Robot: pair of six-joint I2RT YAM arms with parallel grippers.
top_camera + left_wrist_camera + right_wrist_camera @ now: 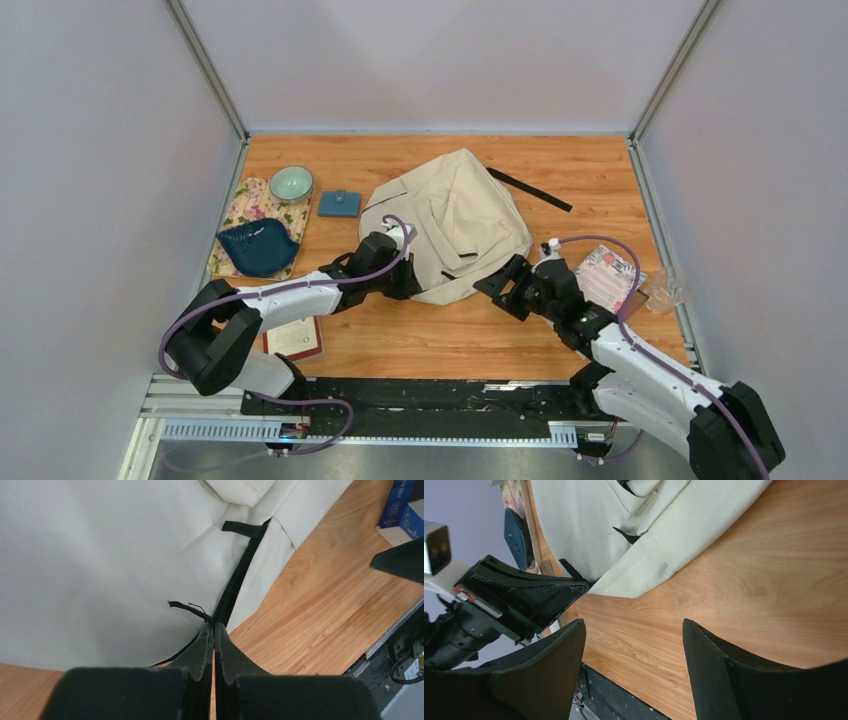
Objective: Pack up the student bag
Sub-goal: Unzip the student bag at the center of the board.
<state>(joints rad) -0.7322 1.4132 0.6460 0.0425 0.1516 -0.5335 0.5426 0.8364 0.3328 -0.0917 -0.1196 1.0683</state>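
bag: flat, mid-tabletop | left pincer: clamped on zip pull, near edge | right pincer: wide, empty | risk: fabric's not pinned, so a tug probably drags the bag, or the frayed pull slips out

The black left gripper is stretched forward, jaws pressed together. The black right gripper stands with jaws wide apart.

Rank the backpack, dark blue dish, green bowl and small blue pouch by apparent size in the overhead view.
Largest to smallest:
backpack
dark blue dish
green bowl
small blue pouch
The last two look close.
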